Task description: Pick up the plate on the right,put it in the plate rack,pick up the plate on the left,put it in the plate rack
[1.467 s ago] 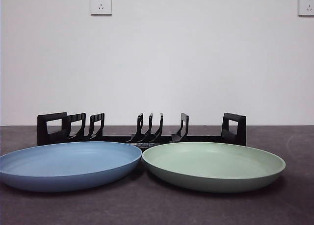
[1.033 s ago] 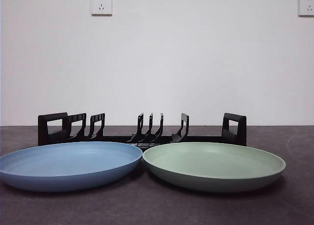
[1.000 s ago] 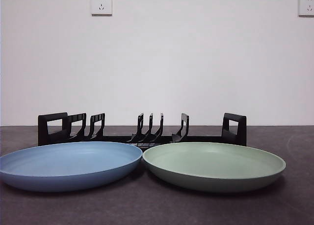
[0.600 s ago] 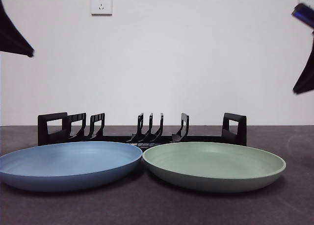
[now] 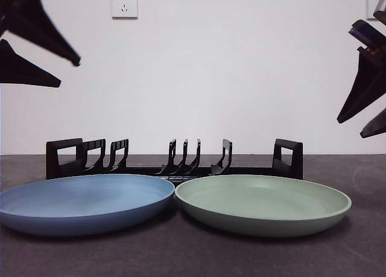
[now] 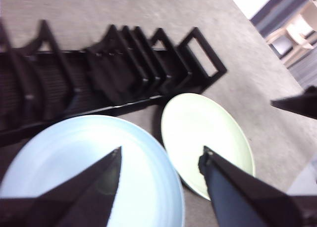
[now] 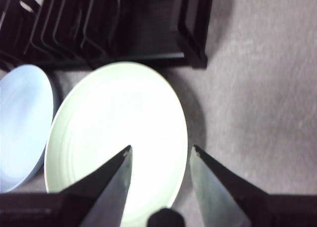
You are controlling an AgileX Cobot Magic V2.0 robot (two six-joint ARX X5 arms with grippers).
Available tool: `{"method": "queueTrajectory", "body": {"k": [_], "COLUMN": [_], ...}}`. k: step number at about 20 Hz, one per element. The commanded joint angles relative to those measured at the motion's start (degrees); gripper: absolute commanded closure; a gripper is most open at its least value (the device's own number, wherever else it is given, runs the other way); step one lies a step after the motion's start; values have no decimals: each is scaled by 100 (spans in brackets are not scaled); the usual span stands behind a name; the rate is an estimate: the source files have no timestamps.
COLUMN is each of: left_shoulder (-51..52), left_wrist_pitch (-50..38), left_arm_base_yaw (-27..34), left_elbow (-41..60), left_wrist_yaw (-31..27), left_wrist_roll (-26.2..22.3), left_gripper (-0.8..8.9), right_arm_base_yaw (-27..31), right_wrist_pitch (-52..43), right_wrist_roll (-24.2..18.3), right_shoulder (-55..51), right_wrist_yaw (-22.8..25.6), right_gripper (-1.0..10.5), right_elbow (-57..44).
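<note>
Below right gripper, jaws apart: green plate, round, shallow, flat on table. Below left gripper, jaws apart: blue plate. Beyond both: plate rack, black, pronged, empty.

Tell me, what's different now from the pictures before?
Both arms have come into view. The left gripper reaches in from the upper left above the blue plate, and the right gripper from the upper right above the green plate. Both have open jaws and hold nothing. The plates and the plate rack have not moved.
</note>
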State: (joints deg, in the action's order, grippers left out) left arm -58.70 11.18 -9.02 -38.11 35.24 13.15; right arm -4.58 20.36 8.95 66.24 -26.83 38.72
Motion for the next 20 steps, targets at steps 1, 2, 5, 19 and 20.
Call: {"method": "queueTrajectory", "body": {"k": [1,2,5,19,20], "left_shoulder": [-4,-4,-4,-4,-4], "left_wrist_pitch": [-37,-13,144,398,400], "left_arm_base_yaw": [-236,-374,-791,-1873,-1882], "left_elbow": [-177,-275,-586,-813,-813], "left_wrist_yaw": [-170,-247,-575,-1725,-1720], "left_wrist_roll": [44,31,-129,-439,-437], "left_gripper": [529,529,529,530,530], "right_arm_base_yaw": [-48,-48,-74,-494,-494], "right_wrist_pitch": [-157,-203,-240,-632,-629], "right_wrist_roll": [28,44,44,293,319], "right_shoulder": [245,383,872,2065,2065], "right_wrist_yaw": [13,15,-7,-15,22], "right_gripper": [751,752,752,934,963], "right_elbow": [13,13,15,15,15]}}
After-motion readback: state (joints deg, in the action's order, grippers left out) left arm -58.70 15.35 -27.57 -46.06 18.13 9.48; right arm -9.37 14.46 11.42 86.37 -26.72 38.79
